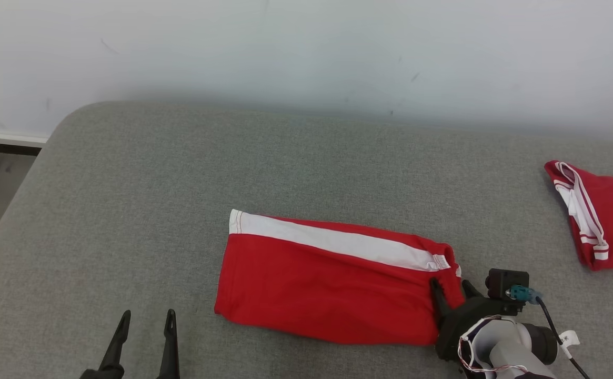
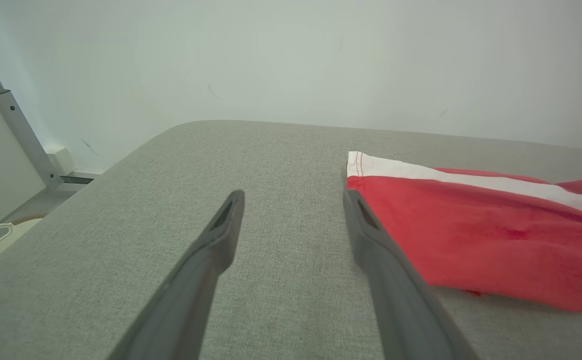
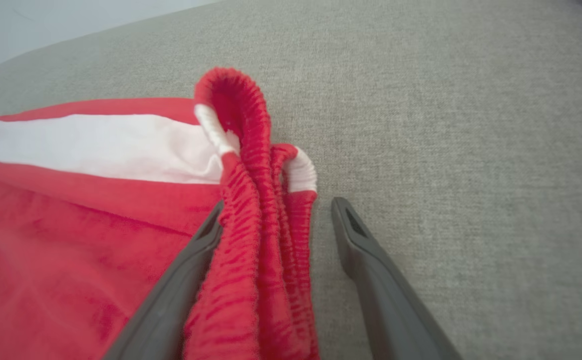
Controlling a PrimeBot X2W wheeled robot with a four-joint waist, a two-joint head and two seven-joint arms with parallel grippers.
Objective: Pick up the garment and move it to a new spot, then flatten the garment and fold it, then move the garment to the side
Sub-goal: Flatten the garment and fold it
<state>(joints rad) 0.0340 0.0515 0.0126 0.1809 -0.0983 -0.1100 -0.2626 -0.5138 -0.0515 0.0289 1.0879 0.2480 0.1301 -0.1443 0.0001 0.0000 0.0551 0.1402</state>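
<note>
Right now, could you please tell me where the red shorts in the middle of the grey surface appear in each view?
Head view: the red shorts lie lower centre, their waistband end between the right gripper's open fingers.
Left wrist view: right half, just right of the left gripper's fingers.
Right wrist view: left half, waistband bunched between the fingers.
Shared landmark: the white stripe along the shorts.

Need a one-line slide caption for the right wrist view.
Open right gripper straddling the bunched waistband of the red garment on the grey surface.
</note>
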